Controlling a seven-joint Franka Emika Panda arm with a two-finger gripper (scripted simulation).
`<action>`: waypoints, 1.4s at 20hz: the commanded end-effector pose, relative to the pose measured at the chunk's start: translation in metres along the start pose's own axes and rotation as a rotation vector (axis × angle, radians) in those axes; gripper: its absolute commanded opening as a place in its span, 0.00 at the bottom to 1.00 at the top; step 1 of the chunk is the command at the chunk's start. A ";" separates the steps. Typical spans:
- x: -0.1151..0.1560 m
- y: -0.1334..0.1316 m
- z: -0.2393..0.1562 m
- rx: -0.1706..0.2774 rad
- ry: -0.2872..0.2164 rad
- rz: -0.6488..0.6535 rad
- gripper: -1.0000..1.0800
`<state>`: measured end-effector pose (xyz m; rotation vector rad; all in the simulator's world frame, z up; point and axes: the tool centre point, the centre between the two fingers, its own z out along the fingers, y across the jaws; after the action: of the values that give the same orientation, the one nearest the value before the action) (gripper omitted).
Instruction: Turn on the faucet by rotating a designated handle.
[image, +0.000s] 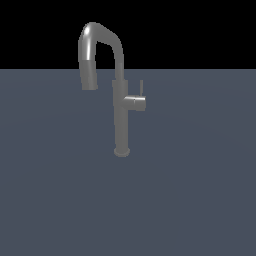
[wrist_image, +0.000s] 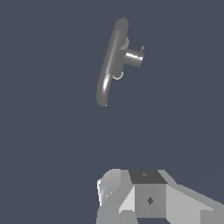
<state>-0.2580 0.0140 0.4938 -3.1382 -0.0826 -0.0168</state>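
The faucet (image: 120, 117) stands upright on a flat grey-blue surface, a slim grey metal pillar on a small round base (image: 121, 151). Its arched spout (image: 100, 37) curves over to the exterior view's left and ends in a thicker spray head (image: 88, 75). The handle (image: 136, 103) is a short stub jutting to the exterior view's right, with a thin rod lever (image: 141, 87) pointing straight up. The wrist view looks down on the faucet (wrist_image: 111, 61) and handle (wrist_image: 133, 57) from well away. Only grey blocks of my gripper (wrist_image: 140, 197) show at that picture's edge, far from the handle. The arm is absent from the exterior view.
The grey-blue surface (image: 200, 190) stretches all around the faucet, with a black background behind it. No other object is in view.
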 end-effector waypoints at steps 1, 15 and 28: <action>0.000 0.000 0.000 0.000 0.000 0.000 0.00; 0.026 -0.001 0.003 0.087 -0.069 0.092 0.00; 0.095 0.006 0.018 0.324 -0.253 0.340 0.00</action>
<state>-0.1718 0.0141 0.4793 -2.8115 0.3616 0.3233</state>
